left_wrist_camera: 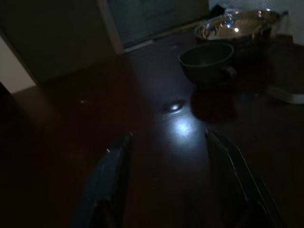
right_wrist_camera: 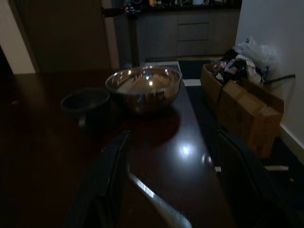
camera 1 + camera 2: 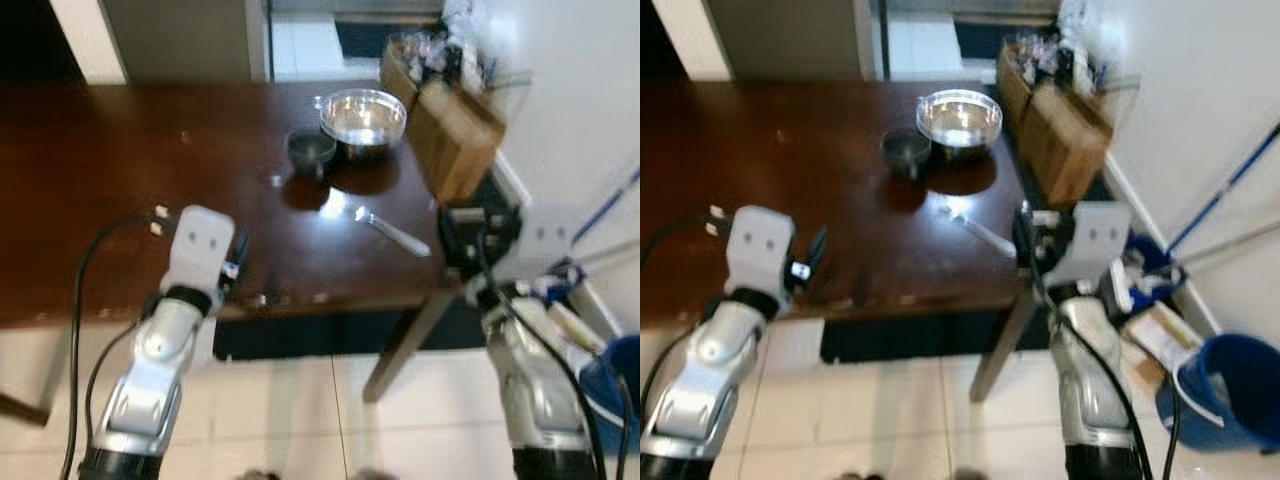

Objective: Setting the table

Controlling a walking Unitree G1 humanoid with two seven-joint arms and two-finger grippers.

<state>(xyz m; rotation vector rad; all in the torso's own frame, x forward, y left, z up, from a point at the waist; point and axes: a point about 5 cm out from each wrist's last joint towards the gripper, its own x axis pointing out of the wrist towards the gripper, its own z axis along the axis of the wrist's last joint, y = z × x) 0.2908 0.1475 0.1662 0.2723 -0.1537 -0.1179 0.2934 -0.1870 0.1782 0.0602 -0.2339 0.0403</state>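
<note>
A dark wooden table (image 3: 120, 170) holds a shiny metal bowl (image 3: 362, 116) at its far right. A dark cup (image 3: 311, 149) stands just left of the bowl, also seen as the dark cup (image 1: 206, 61). A silver spoon (image 3: 390, 231) lies nearer the front right corner. My left gripper (image 3: 238, 255) hovers over the table's front edge, open, with nothing between its fingers (image 1: 114, 175). My right gripper (image 3: 458, 240) is at the table's front right corner, open, its fingers (image 2: 107, 185) framing the spoon (image 2: 156, 202) and the bowl (image 2: 143, 85).
A cardboard box (image 3: 455, 130) full of clutter leans against the white wall right of the table. A blue bucket (image 3: 1230, 390) and mop handles (image 3: 1225, 185) stand on the white tiled floor at the right. A table leg (image 3: 405, 345) angles down under the front right corner.
</note>
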